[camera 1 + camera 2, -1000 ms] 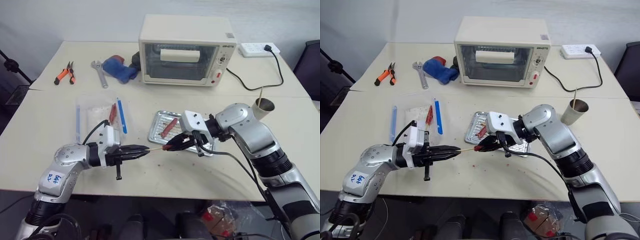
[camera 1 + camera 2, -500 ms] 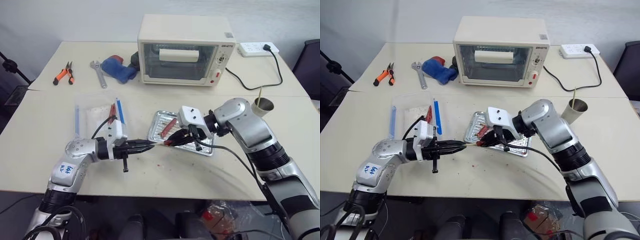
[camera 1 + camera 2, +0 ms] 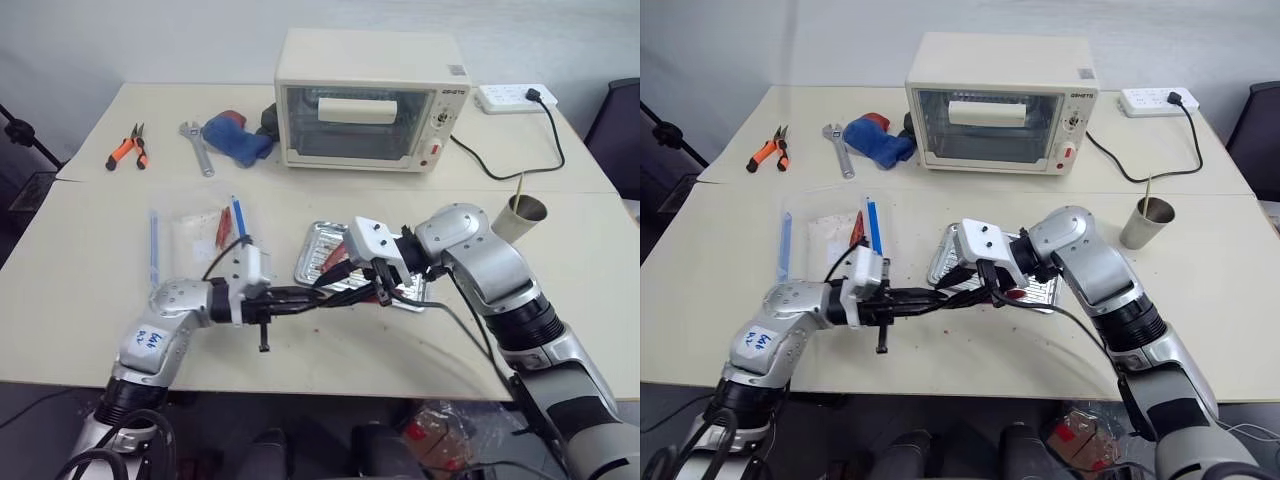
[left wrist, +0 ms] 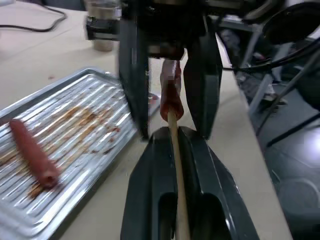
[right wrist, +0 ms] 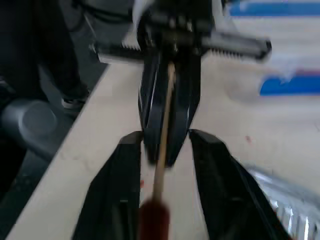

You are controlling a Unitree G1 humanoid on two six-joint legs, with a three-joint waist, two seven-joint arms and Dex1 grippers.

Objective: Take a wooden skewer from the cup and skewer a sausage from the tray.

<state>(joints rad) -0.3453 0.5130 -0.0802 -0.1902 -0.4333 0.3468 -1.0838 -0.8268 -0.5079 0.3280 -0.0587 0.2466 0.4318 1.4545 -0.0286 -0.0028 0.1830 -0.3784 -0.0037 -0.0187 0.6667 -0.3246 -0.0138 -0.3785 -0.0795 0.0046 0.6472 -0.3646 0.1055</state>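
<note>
The left gripper (image 4: 172,145) is pinching the skewer (image 4: 176,165) between its closed fingers, pointing it level toward the robot's right, above the table (image 3: 90,240) just in front of the tray (image 3: 320,238). The sausage (image 4: 170,92) is sitting on the skewer's tip, just beyond the left fingertips, with the stick entering its near end. The right gripper (image 5: 162,150) is reaching in from the opposite side, angled slightly downward, and its two fingers (image 5: 117,190) are standing apart on either side of the sausage and skewer; in the left wrist view there is a visible gap between each black finger and the sausage, so the right jaws are parted and not clamping it. The two grippers are meeting nearly tip to tip over the table's near half. A second, brighter sausage (image 4: 32,155) is lying on the tray's ribbed, grease-stained floor. The cup (image 3: 1146,222) is standing well apart on the robot's right, with another stick rising from it. A clear bag (image 3: 195,232) is lying to the left of the tray, and the oven (image 3: 372,98) is sitting at the far side of the table, with a wrench (image 3: 198,146) and pliers (image 3: 128,148) to its left.
</note>
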